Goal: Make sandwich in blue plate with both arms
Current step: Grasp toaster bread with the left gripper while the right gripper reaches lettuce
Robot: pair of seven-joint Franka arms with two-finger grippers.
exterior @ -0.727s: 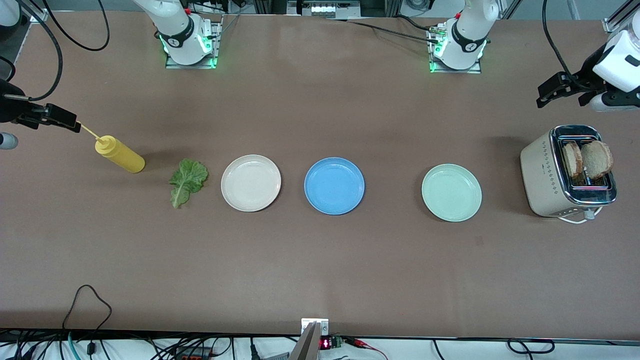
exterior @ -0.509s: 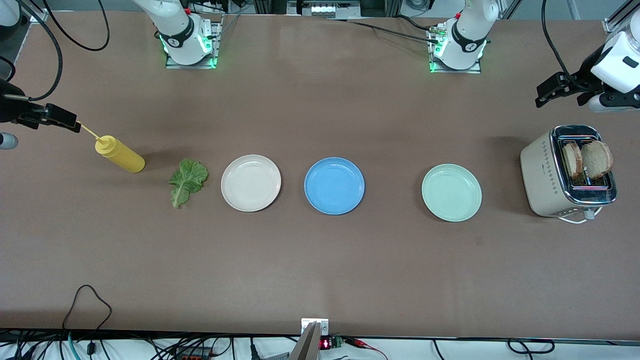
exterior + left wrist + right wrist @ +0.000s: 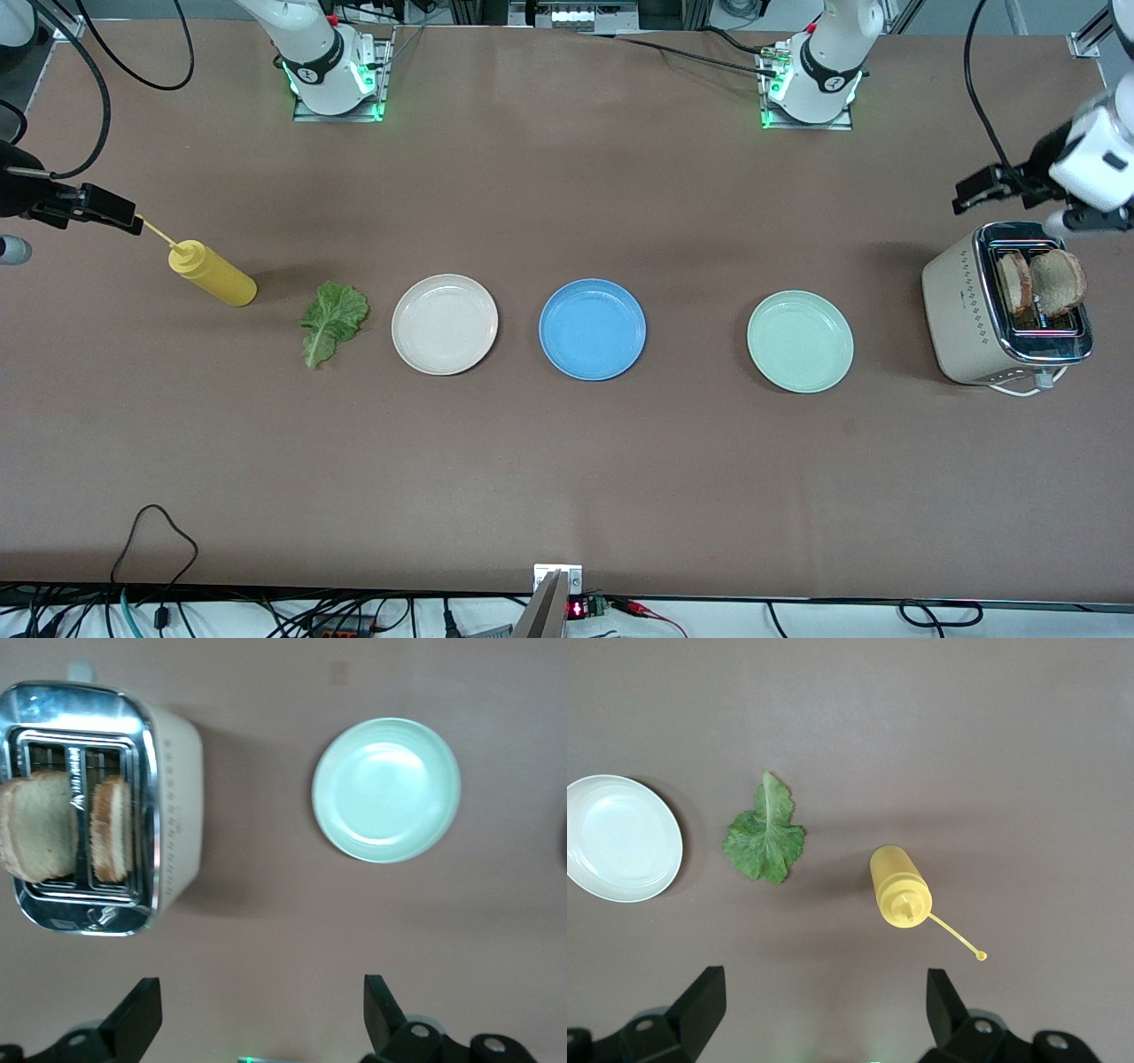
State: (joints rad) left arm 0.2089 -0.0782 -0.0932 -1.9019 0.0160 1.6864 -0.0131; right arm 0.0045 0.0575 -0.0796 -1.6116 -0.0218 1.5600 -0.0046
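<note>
The blue plate [image 3: 592, 330] lies empty mid-table. Two toasted bread slices [image 3: 1014, 283] [image 3: 1059, 282] stand in the toaster [image 3: 961, 310] at the left arm's end; they also show in the left wrist view [image 3: 35, 824] [image 3: 111, 828]. A green lettuce leaf [image 3: 332, 321] lies flat on the table, also in the right wrist view [image 3: 764, 837]. My left gripper [image 3: 973, 190] [image 3: 261, 997] is open and empty over the table beside the toaster. My right gripper [image 3: 115, 217] [image 3: 824, 988] is open and empty over the table by the mustard bottle [image 3: 213, 273].
A cream-white plate [image 3: 445, 323] lies between lettuce and blue plate. A mint-green plate [image 3: 800, 341] [image 3: 386, 788] lies between blue plate and toaster. The yellow bottle [image 3: 899, 886] has a thin nozzle pointing toward the right gripper. The toaster's cord runs at its base.
My left gripper has come down and closer to the toaster. The right arm, plates, lettuce and bread have not moved.
</note>
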